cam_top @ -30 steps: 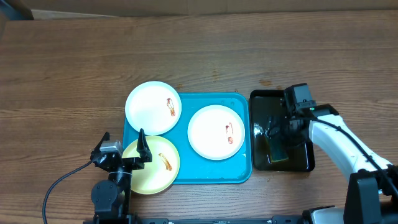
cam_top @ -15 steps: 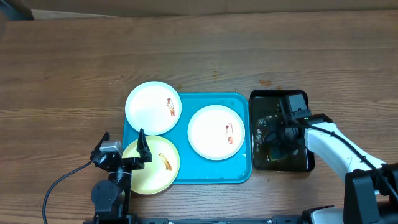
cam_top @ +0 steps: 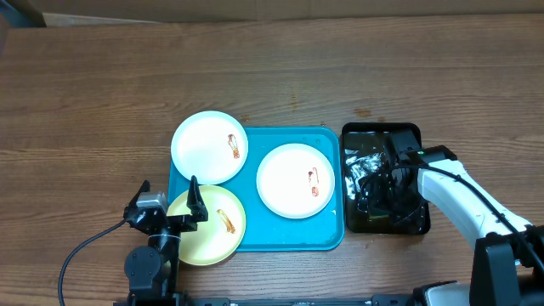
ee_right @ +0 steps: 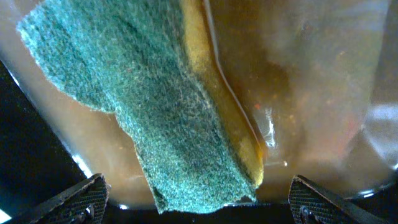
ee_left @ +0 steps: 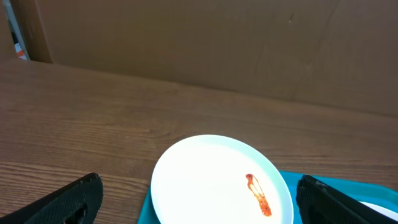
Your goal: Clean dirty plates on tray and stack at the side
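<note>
Overhead: three smeared plates (cam_top: 295, 179) sit on the blue tray (cam_top: 285, 236) at frame centre, none stacked yet. The right jaws dip into the black tray (cam_top: 409, 133), presumably for the sponge.

Left wrist: the left jaws gape wide and empty, facing a white plate (ee_left: 211, 180).

Right wrist: the right jaws are spread wide and grip nothing. The sponge (ee_right: 155, 112) lies soaking beneath.

No writing visible.

The overhead view looks straight down on the whole bench (cam_top: 102, 76). The left wrist view sits low, facing across a white plate (ee_left: 217, 180) that overhead also shows; the right wrist view hangs close over a sponge (ee_right: 155, 106).
</note>
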